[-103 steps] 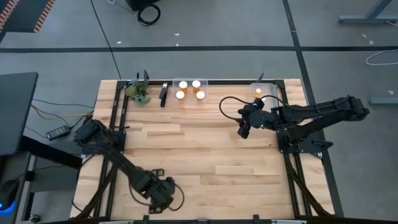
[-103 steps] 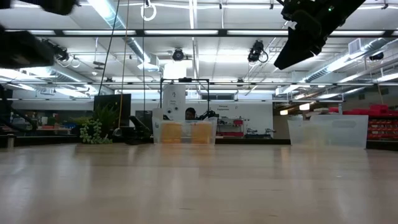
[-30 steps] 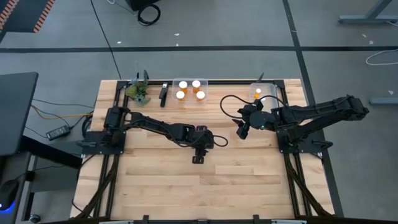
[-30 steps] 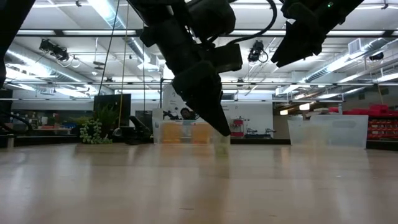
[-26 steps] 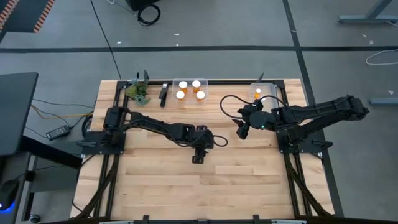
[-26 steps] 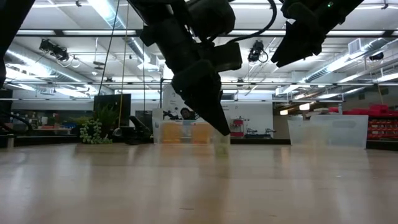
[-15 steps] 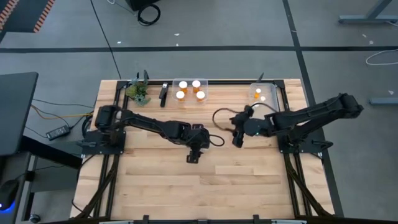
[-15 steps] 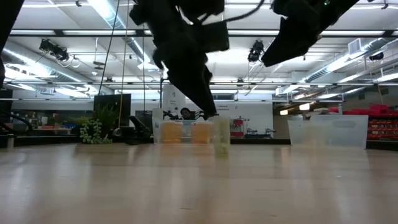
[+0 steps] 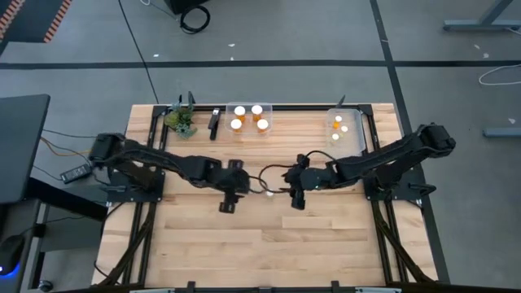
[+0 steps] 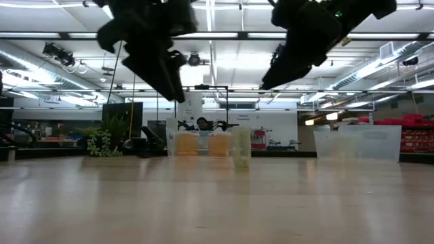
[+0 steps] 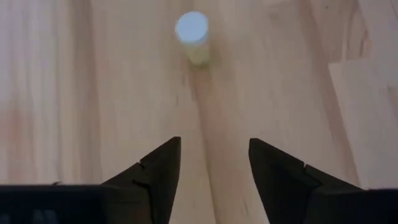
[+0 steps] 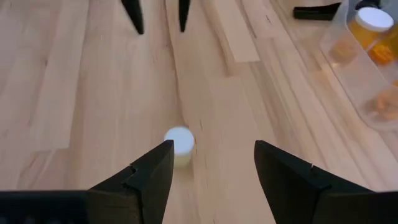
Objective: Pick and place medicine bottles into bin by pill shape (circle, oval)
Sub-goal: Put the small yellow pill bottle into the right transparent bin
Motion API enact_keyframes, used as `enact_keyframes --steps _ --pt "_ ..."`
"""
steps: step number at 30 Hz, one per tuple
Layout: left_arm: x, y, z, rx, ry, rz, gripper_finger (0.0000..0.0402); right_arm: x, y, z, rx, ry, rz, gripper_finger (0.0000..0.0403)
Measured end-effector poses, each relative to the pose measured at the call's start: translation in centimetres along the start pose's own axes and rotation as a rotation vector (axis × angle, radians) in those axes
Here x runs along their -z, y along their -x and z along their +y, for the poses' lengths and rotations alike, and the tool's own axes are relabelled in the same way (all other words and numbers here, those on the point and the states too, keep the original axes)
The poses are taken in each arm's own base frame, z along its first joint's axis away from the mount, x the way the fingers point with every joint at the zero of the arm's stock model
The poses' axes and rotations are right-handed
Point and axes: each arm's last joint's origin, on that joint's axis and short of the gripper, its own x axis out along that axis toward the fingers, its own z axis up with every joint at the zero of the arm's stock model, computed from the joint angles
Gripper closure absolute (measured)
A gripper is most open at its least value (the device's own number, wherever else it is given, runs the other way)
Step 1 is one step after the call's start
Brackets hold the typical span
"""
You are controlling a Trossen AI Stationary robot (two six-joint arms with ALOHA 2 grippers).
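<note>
I've got one small pale bottle with a round white cap standing upright on the bare wooden tabletop, mid-table, between my two arms. It's alone in the open, so prob. a hand-over spot where either arm can reach it.

Left gripper hangs above the wood just beside the bottle, on its left in the high view. Fingers apart, nothing in them; wrist cam shows the cap well ahead of the gap, not inside it. Right gripper is on the bottle's other side, nose pointed at it, jaws spread wide and empty too; in its wrist cam the cap sits off to the left, at the left finger's tip. My read: right arm is still lining up for the pick, left has room to clear out.

Around: clear plastic bin with four orange white-capped bottles at the far edge centre, second clear bin at far right w/ three white-capped bottles inside, one orange, two pale. Small green plant and a dark object sit far left of the bins.

Obstacles: only the left gripper's tips near the bottle; approach from the right looks open. Can't tell pill shape from here.
</note>
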Motion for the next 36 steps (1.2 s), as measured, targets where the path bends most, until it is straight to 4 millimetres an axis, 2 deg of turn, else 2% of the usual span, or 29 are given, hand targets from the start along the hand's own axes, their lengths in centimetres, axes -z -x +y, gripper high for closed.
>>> enact_keyframes --steps 7,15,18,20,22,24,26,28,30,32,34,36 --pt "3.9 2.4 0.1 -0.028 0.054 -0.14 0.0222 -2.6 -3.4 1.9 -0.01 0.046 0.049 0.0173" --pt "7.3 5.5 0.5 -0.075 0.083 -0.324 0.0219 -5.0 -7.7 4.0 0.007 0.154 0.183 0.0173" --pt "8.2 6.4 0.7 -0.091 0.096 -0.421 0.0214 -5.6 -8.3 4.0 0.027 0.182 0.264 0.0173" --pt "9.5 6.6 0.7 -0.098 0.096 -0.43 0.0212 -6.2 -8.9 4.0 0.033 0.18 0.279 0.0173" --pt "9.7 7.1 0.8 -0.113 0.096 -0.514 0.0212 -6.2 -9.0 3.8 0.039 0.191 0.33 0.0173" --pt "11.0 7.1 0.7 -0.121 0.092 -0.5 0.0213 -6.8 -9.5 3.8 0.018 0.176 0.299 0.0173" --pt "11.1 7.4 0.8 -0.132 0.1 -0.57 0.0214 -6.3 -9.4 3.7 0.017 0.187 0.341 0.0173" --pt "12.4 7.4 0.7 -0.135 0.093 -0.555 0.0213 -6.3 -9.7 3.7 0.009 0.176 0.315 0.0173" --pt "12.2 7.7 0.8 -0.146 0.101 -0.621 0.0212 -5.8 -9.5 3.5 0.02 0.185 0.359 0.0173" --pt "13.6 7.5 0.6 -0.146 0.092 -0.598 0.0212 -5.8 -9.8 3.6 0.016 0.18 0.334 0.0173" --pt "13.3 7.8 0.7 -0.156 0.099 -0.668 0.0212 -5.3 -9.8 3.5 0.021 0.183 0.363 0.0173" --pt "14.6 7.6 0.6 -0.159 0.096 -0.65 0.0212 -5.3 -10.0 3.6 0.015 0.178 0.352 0.0173"
